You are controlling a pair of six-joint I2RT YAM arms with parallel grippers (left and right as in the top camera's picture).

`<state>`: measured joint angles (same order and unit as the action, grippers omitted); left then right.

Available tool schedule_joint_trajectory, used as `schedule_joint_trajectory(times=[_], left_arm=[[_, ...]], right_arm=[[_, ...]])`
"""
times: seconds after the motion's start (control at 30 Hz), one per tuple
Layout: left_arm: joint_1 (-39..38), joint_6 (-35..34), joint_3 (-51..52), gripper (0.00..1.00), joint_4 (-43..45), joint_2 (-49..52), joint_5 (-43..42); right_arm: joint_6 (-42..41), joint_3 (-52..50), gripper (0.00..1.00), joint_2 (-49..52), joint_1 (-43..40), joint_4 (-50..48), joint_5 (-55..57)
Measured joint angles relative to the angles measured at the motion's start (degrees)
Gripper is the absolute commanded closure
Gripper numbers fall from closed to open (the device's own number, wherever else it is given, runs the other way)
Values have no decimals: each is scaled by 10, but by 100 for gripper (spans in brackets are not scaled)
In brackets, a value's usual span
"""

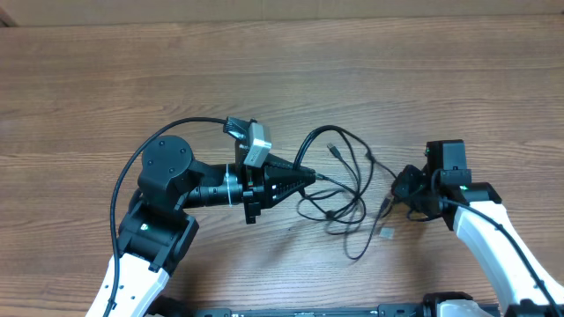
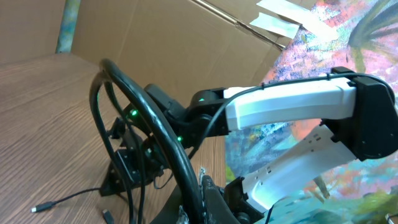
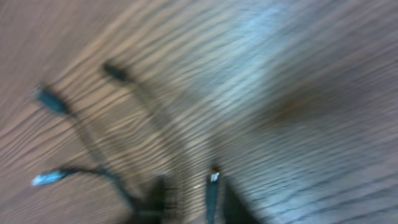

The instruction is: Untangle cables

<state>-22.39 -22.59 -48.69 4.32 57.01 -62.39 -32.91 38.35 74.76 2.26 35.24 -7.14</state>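
Thin black cables lie in loose overlapping loops at the table's middle. My left gripper points right into the loops' left edge and is shut on a strand. In the left wrist view that cable arcs up from the left gripper as a big loop. My right gripper sits at the right edge of the tangle, beside a plug end. The right wrist view is blurred. It shows the right gripper with its fingers apart and a silver-tipped plug standing between them, near the right finger.
The table is brown wood grain. A cardboard wall stands behind it. Loose plug ends trail over the wood to the left in the right wrist view. The right arm fills the right half of the left wrist view.
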Motion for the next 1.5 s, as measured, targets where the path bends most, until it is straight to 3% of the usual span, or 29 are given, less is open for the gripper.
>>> schedule_joint_trajectory(times=[0.17,0.37,0.5,0.63,0.67,0.7,0.87,1.13,1.3,1.5], left_arm=[[0,0,0,96,0,0,0],[0,0,0,96,0,0,9],[0,-23,0,96,8,0,42],[0,-84,0,96,84,0,100],[0,-101,0,10,89,0,120],[0,-111,0,0,90,-1,136],[0,-150,-1,0,79,-1,222],[0,-146,-11,0,-249,-4,449],[10,-146,-11,1,-480,-4,640],[103,-144,-11,1,-546,-4,708]], right_arm=[[-1,0,0,14,0,-16,-16],[76,0,0,10,0,-70,-139],[111,0,0,-51,0,-75,-207],[124,0,0,-172,0,-59,-234],[125,0,0,-198,0,-53,-236],[126,0,0,-225,0,-50,-238],[129,0,0,-299,0,-37,-242],[132,0,0,-301,0,-14,-240],[121,0,0,-236,0,-19,-241],[65,-3,0,-96,2,-141,-313]])
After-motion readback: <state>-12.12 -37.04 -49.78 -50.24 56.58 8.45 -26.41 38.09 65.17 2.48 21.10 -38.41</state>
